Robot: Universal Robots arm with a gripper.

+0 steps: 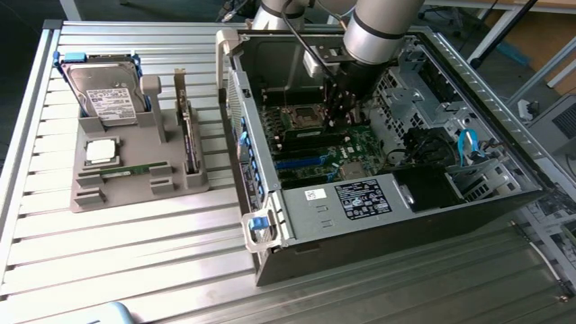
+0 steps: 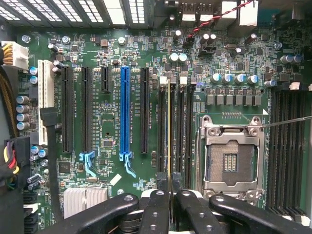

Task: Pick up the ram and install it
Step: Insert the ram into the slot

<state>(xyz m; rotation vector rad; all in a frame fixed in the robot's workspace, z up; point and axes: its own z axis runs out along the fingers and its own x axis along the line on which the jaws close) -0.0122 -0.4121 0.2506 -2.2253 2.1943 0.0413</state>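
In the exterior view, the robot arm (image 1: 378, 30) reaches down into the open computer case (image 1: 387, 209), which lies on its side on the metal table (image 1: 135, 270). The gripper (image 1: 342, 101) is low over the motherboard (image 1: 315, 158), just beside the CPU socket (image 1: 301, 118). On the exterior view's left stands a gray holder (image 1: 135, 196) with a hard drive (image 1: 108, 94), a square silver chip (image 1: 101, 150), an upright expansion card (image 1: 189, 135) and one thin green strip (image 1: 135, 169) lying flat.

In the wrist view, the gripper (image 2: 169, 187) is clenched on the ram (image 2: 169, 131): the two black fingers (image 2: 156, 204) press it from both sides. The ram is seen from its edge, so it appears as one thin yellowish line. Its long axis runs parallel to the black memory slots (image 2: 180, 131) and to the blue slot (image 2: 125, 112). One end sits between the fingertips and the other end points away from the gripper, toward the row of small round capacitors (image 2: 234, 78). The ram stands on edge over the group of memory slots, with the CPU socket (image 2: 233, 163) near on one side. I cannot tell if it already sits in a slot or is just above it.
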